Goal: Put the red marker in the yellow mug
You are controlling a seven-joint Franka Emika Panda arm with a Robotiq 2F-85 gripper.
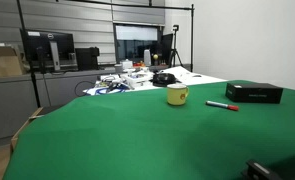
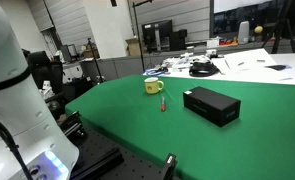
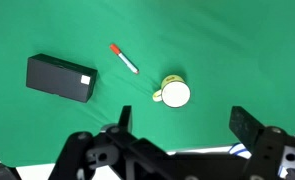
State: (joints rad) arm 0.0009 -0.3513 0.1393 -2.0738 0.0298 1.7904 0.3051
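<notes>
The red marker (image 3: 124, 58) lies flat on the green table, between the yellow mug (image 3: 173, 92) and a black box. It shows in both exterior views (image 1: 223, 105) (image 2: 162, 103), a short way from the mug (image 1: 177, 95) (image 2: 153, 87). The mug stands upright and looks empty from above. My gripper (image 3: 187, 125) is open and empty, held high above the table, with the mug just beyond the gap between its fingers. The marker is farther off, up and to the left in the wrist view. I cannot make out the gripper itself in the exterior views.
A flat black box (image 3: 61, 77) (image 1: 254, 92) (image 2: 211, 105) lies beside the marker on the green table (image 1: 107, 140). A cluttered white table with cables (image 1: 137, 78) (image 2: 202, 68) stands behind. The white robot arm (image 2: 7, 90) fills one side of an exterior view.
</notes>
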